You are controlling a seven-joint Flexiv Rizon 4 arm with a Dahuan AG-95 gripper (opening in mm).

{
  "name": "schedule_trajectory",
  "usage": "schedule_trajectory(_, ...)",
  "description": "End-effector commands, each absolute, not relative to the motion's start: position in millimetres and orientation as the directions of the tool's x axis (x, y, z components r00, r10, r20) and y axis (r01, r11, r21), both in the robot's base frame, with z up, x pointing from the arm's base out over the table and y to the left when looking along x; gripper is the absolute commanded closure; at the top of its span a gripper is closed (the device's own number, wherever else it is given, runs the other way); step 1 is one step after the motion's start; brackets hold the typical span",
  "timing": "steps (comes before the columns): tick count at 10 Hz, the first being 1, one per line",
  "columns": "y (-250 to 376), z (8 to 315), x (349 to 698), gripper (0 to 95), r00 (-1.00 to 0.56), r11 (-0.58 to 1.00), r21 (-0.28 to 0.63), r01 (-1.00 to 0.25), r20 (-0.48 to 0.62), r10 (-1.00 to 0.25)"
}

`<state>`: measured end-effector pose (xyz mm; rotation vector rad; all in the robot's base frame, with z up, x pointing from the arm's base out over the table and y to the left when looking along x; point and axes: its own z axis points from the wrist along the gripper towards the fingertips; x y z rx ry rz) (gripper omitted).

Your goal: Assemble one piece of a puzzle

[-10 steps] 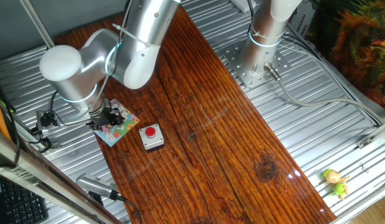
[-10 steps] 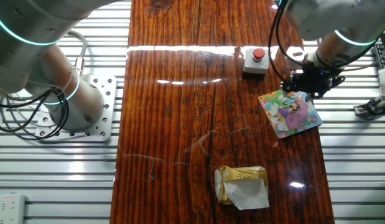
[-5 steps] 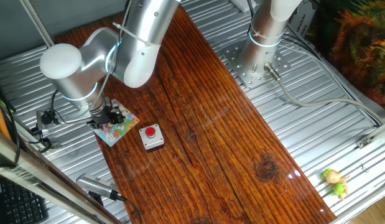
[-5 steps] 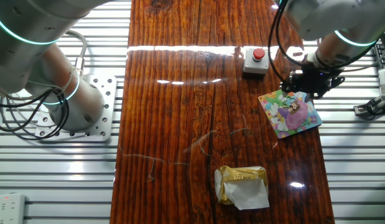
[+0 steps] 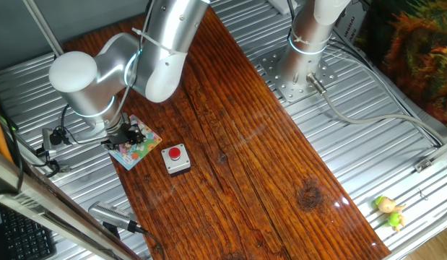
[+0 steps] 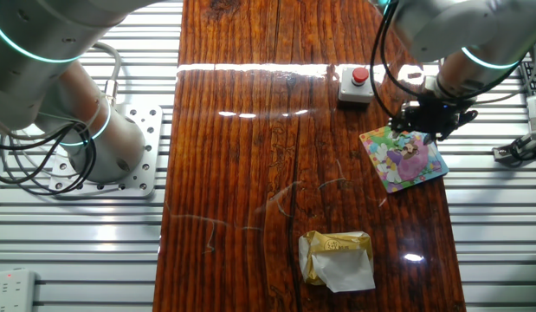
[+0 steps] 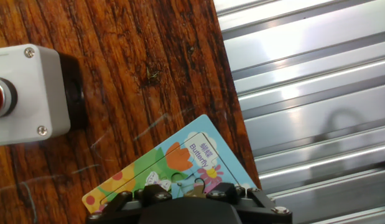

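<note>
While the claw (image 6: 429, 128) sits low over the puzzle (image 6: 404, 156), right at the board's edge nearest the button box (image 6: 355, 84), fit status is unclear. The puzzle lies flat at the surface (image 6: 276, 156) rim, just beside the box, on the side toward the crumpled wrapper (image 6: 337, 258). In the hand view the claw body covers the lower part of the board (image 7: 173, 167), and fingertips are out of frame, so I cannot tell if it's clenched or released. The piece can't be seen loose anywhere; likely under the claw, being pressed in or just seated. Left to do: confirm it's flush, then lift off.
</note>
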<state>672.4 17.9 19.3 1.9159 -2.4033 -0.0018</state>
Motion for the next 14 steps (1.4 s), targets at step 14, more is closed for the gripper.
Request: schedule_trajectory(14, 13.8, 15.0, 669.9, 38.0, -0.238, 0.239, 0.021, -0.971, 0.042, -0.970)
